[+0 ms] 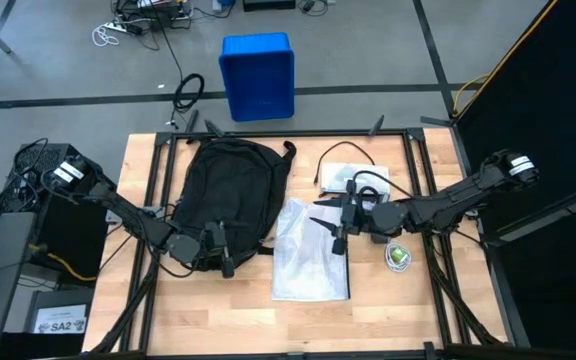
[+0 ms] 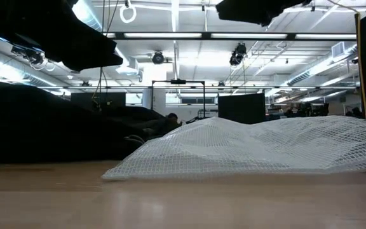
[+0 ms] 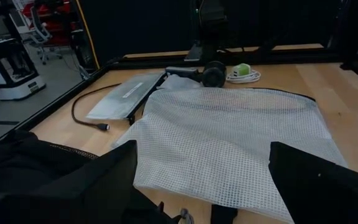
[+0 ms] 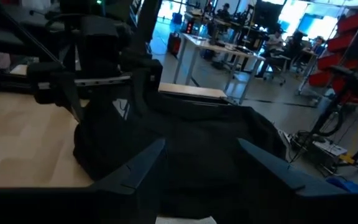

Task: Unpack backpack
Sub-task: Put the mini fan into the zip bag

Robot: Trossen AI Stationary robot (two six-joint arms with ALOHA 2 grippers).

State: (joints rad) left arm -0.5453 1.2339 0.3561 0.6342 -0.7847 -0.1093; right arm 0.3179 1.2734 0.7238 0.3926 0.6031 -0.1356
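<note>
Backpack (image 1: 230,190) opening hidden, mesh bag (image 1: 311,250) contents unclear

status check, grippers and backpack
Left gripper open at backpack near edge. Right gripper open, empty, over mesh bag. Nothing blocking.

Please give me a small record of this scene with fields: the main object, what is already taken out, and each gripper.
backpack: black backpack lying flat on table's left half
unpacked: white mesh bag beside it; grey flat device with cable; small green round item
left gripper: open, at backpack's near end
right gripper: empty, above mesh bag
</note>
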